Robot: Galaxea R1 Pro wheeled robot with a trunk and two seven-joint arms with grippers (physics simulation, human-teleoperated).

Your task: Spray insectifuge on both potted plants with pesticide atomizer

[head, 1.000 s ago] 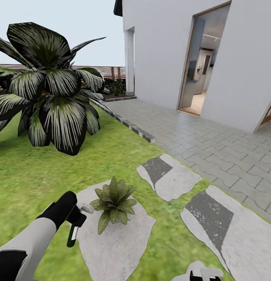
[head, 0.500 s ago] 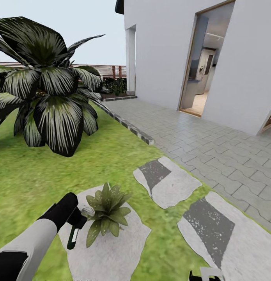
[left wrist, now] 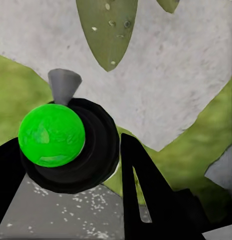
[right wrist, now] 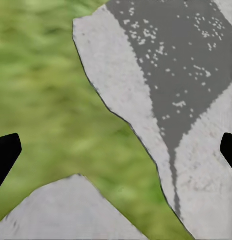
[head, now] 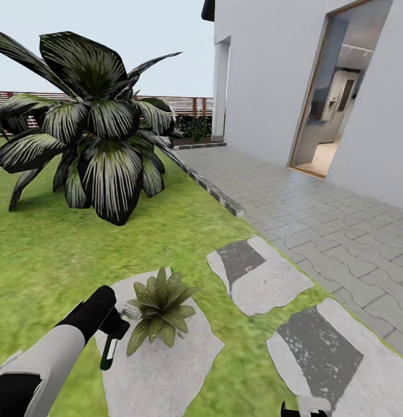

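Head view, lower left of the frame: the left arm reaches forward over the lawn [head: 44,255], and its left hand [head: 115,324] is clenched around the pesticide atomizer [head: 110,347], whose dark green body hangs below the hand while a pale nozzle points toward the plant. Just beside the nozzle, a potted plant [head: 160,310], a low rosette of olive-green pointed leaves, stands on a grey stepping stone [head: 166,365]. Two further stepping stones with dark patches lie in the centre and lower right of the frame. A large striped long-leaved shrub [head: 100,130] occupies the upper left, with a slatted wooden fence [head: 184,105] behind it. A grey paved path [head: 317,214] runs along the white house wall [head: 265,75] at upper right, where a doorway [head: 340,98] stands open.

Left wrist view: the atomizer [left wrist: 60,140] appears from above as a bright green cap in a black collar with a grey cone nozzle, held between dark fingers [left wrist: 146,200]; an olive leaf [left wrist: 108,30] lies above the nozzle over grey stone.

Right wrist view: the right hand [right wrist: 116,150] is released, its two dark fingertips [right wrist: 5,150] wide apart at the frame edges above grass and stone.
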